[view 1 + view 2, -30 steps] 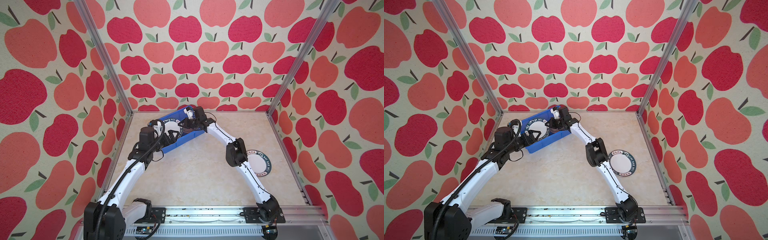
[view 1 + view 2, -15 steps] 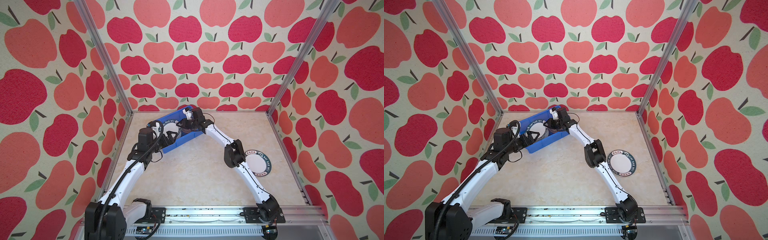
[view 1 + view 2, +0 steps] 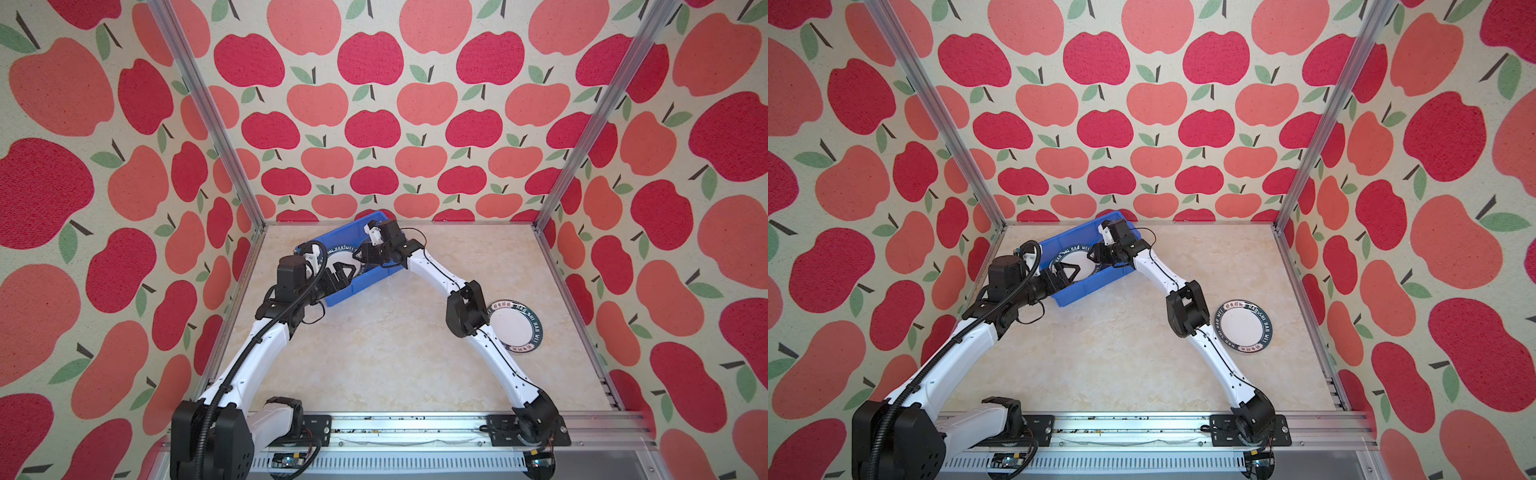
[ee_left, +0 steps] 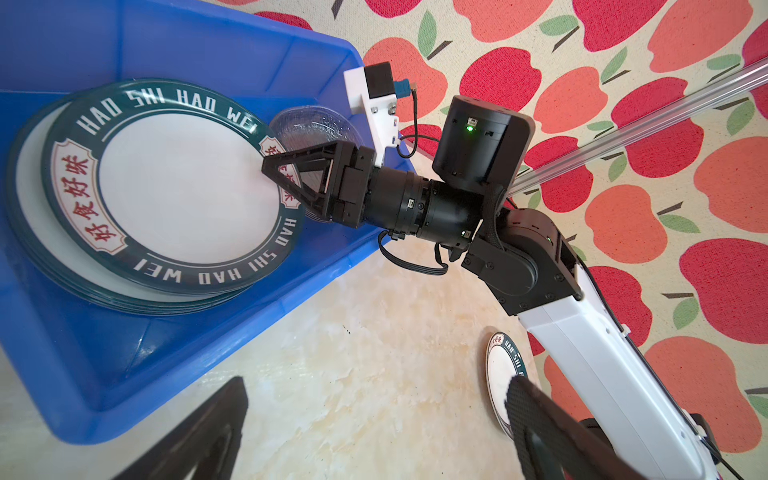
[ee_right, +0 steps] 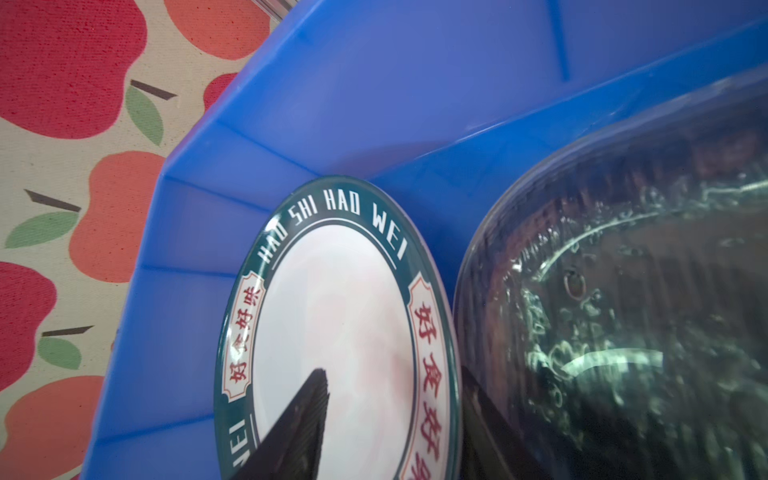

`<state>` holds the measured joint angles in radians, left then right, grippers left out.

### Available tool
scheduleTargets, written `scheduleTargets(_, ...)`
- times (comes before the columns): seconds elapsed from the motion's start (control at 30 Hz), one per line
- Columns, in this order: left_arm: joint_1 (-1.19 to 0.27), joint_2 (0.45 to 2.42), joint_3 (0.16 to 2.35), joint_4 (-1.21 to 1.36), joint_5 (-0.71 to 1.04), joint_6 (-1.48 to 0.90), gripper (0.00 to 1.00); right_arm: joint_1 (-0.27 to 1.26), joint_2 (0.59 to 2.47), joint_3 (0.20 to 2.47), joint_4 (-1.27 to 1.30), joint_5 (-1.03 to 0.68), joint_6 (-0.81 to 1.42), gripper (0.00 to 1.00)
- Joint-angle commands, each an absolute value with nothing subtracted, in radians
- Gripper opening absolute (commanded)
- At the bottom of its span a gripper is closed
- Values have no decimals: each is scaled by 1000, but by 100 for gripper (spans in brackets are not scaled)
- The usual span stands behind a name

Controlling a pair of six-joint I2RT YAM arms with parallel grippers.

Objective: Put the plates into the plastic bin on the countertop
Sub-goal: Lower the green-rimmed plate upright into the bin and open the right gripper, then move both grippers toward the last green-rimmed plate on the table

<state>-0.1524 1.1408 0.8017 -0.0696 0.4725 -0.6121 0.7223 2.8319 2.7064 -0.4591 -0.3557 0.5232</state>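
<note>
The plates (image 3: 337, 259) are nearly all in the blue bin (image 3: 361, 284) now, over at the back left of the countertop (image 3: 395, 353). What has changed since a second ago is the right gripper (image 4: 274, 174): it was clamped on the top round plate (image 4: 178, 187), and its jaws have since parted, one finger over the white centre and the other under the dark green rim, so the plate is let go and lies on the stack (image 4: 145, 303). That gripper has also eased a little to the left over the bin. The left gripper (image 3: 344, 271) hasn't budged; it hangs by the bin's near wall with its jaws spread wide and nothing between them. The bin hasn't shifted either, nor has the single round plate (image 3: 517, 330) left out on the countertop to the right, partly behind the right arm's elbow (image 3: 465, 309).

Inside the bin, the round white plates with lettered rims are piled at the left end, the top one sitting a touch off-centre on those below. Just beside them at the right end is a clear textured glass plate (image 5: 623, 291), its edge close against the round rim; whether more glass ones lie under it I can't tell
</note>
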Motion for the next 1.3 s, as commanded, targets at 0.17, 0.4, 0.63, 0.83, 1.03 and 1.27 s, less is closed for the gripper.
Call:
scheduleTargets(0.17,-148,1170,804,-42,503,-604,99,765,2744,2751,-558,-233,387,57)
scheduleTargets(0.4,-153,1194,819,-38,514,-603,99,772,2725,2752,-591,-203,358,63)
scheduleTargets(0.63,-182,1180,824,-62,452,-579,99,757,2656,2707,-590,-189,366,62)
scheduleTargets(0.83,-250,1201,834,-49,451,-556,99,730,2424,2463,-529,-93,333,62)
scheduleTargets(1.03,-396,1324,893,-24,486,-538,99,605,1997,1868,-296,52,391,63)
scheduleTargets(1.27,-594,1544,1011,65,524,-551,95,434,1579,1318,-156,21,503,63)
